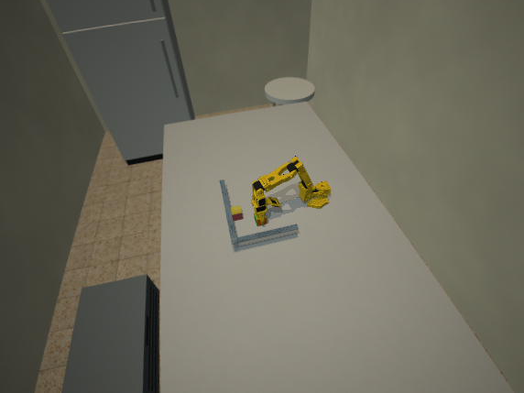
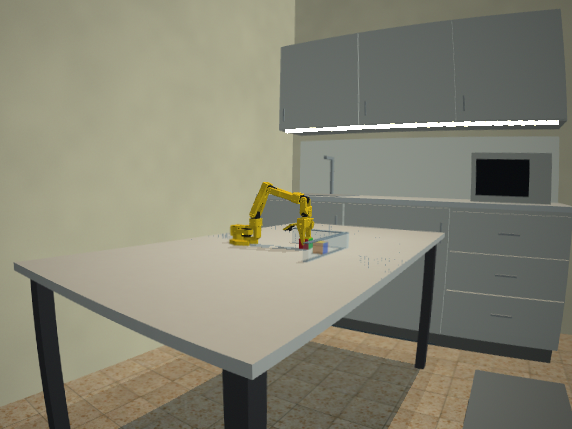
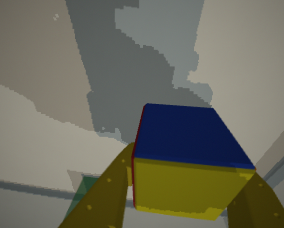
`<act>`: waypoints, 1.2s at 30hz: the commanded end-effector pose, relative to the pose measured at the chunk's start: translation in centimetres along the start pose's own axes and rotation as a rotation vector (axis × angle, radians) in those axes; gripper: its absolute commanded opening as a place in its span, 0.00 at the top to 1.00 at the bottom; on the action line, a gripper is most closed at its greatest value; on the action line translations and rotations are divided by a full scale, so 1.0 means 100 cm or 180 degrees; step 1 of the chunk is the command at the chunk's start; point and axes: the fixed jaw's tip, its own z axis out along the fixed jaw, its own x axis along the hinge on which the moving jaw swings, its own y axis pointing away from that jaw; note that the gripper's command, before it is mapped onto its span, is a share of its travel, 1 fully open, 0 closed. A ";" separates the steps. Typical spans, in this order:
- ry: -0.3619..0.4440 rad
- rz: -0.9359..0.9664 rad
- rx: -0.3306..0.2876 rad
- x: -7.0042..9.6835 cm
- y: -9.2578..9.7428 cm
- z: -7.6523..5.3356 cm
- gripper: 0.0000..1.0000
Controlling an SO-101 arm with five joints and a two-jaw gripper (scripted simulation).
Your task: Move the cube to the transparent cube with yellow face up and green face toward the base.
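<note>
Gripper (image 3: 177, 200) pinching the cube (image 3: 192, 160), blue face toward the wrist camera, yellow face below it; from the top view the cube (image 1: 260, 221) sits inside the grey L-shaped rail (image 1: 266, 236), just right of the transparent cube (image 1: 236, 212) on the table (image 1: 321, 294).

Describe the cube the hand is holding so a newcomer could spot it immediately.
On the white table, find the grey L-shaped rail beside the yellow arm. Inside its corner, the cube sits clamped in the hand, showing blue and yellow faces. The transparent cube alongside, yellow-topped, stands untouched.
</note>
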 end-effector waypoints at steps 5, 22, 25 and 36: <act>0.0156 -0.0020 0.0029 0.006 -0.004 -0.009 0.78; 0.0156 -0.0020 0.0029 0.006 -0.004 -0.009 0.78; 0.0157 -0.0020 0.0030 0.006 -0.004 -0.011 0.78; 0.0169 -0.0020 0.0031 0.007 -0.004 -0.034 0.78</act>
